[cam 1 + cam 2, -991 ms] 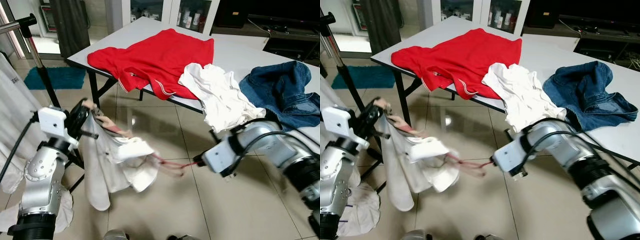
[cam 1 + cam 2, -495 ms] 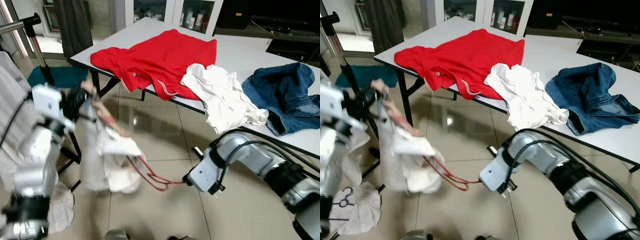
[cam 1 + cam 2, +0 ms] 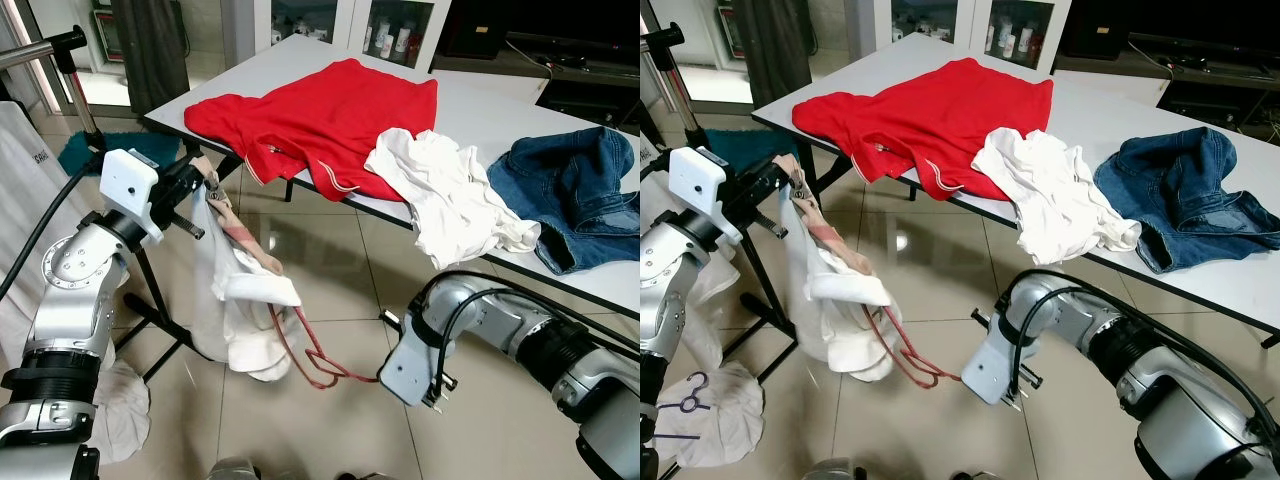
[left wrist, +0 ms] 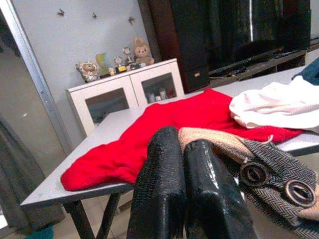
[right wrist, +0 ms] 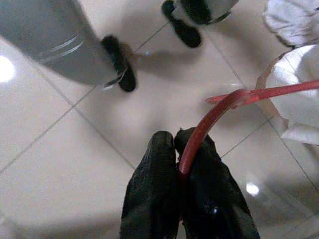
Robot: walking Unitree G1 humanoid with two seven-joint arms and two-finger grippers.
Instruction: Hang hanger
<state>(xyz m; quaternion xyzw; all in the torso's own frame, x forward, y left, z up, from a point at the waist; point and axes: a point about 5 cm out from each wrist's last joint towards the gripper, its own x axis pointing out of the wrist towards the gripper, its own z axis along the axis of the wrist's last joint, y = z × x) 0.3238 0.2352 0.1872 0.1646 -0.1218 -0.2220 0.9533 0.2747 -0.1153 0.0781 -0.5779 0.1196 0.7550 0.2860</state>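
1. Red hanger (image 3: pixel 318 362): low over the tiled floor (image 3: pixel 330 430), one end clamped in the right gripper (image 5: pixel 185 164).
2. White garment (image 3: pixel 245 300) (tweed collar with buttons): draped on hanger, collar pinched by the left gripper (image 4: pixel 182 164).
3. Table (image 3: pixel 480 105): red shirt (image 3: pixel 320 115), white cloth (image 3: pixel 450 195), jeans (image 3: pixel 580 190).

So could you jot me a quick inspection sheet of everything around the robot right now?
Surface: white table on a tiled floor.
Job's things: red hanger carrying a white garment, low over the floor; clothes rack at the robot's left.
Clutter: red shirt, white shirt, jeans on the table; white cloth on the floor.
Grippers: left gripper shut on the garment's collar; right gripper shut on the hanger.
Cables: black ones along the right arm.
Surroundings: glass-door cabinet.
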